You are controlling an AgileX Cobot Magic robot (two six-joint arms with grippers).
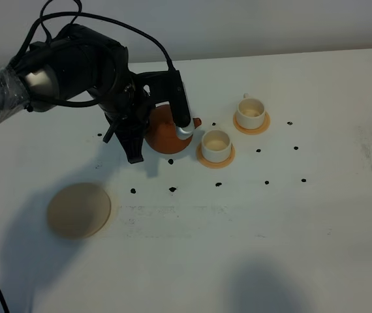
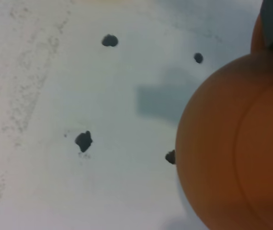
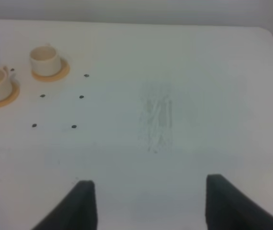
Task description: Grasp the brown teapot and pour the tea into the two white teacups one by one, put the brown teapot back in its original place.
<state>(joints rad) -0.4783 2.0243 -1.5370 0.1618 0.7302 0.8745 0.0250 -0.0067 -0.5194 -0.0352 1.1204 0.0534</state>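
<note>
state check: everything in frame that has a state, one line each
brown teapot: held in left pincer, off its beige coaster, spout toward nearer teacup; tilt unclear
left pincer: shut on brown teapot
right pincer: open, empty
nearer teacup: upright on orange coaster; fill unclear
farther teacup: upright on orange coaster; fill unclear
beige coaster: bare

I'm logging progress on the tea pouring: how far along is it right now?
Done: the brown teapot is off its beige coaster, gripped by the left gripper. In hand: its spout sits beside the nearer teacup; both cups' insides look pale tan, so whether either is filled is unclear. Left: finish pouring, including the farther teacup if needed, then set the teapot back on the coaster.
</note>
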